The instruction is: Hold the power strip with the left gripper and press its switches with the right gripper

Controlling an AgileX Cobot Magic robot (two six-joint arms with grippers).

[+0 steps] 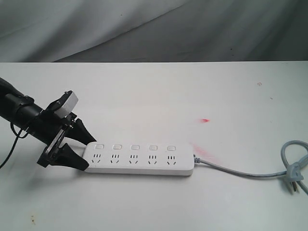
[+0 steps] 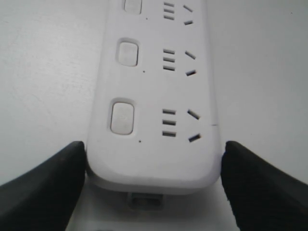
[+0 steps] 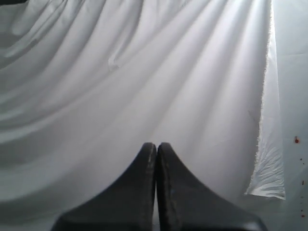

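Note:
The long white power strip [image 1: 139, 161] lies flat on the white table [image 1: 159, 96], its five switches [image 1: 135, 147] in a row along the far edge. My left gripper [image 1: 90, 154] straddles the strip's left end. In the left wrist view its black fingers [image 2: 53, 183] rest against both long sides of the power strip [image 2: 154, 159], shut on it; the nearest switch [image 2: 121, 117] shows just beyond them. The right gripper [image 3: 156, 145] is shut on nothing, faces a draped white cloth [image 3: 144, 72], and is out of the exterior view.
A grey cable [image 1: 240, 172] runs from the strip's right end to a looped plug [image 1: 294, 182] near the table's right edge. Red marks [image 1: 205, 120] stain the table behind the strip. Grey cloth [image 1: 144, 29] hangs behind the table.

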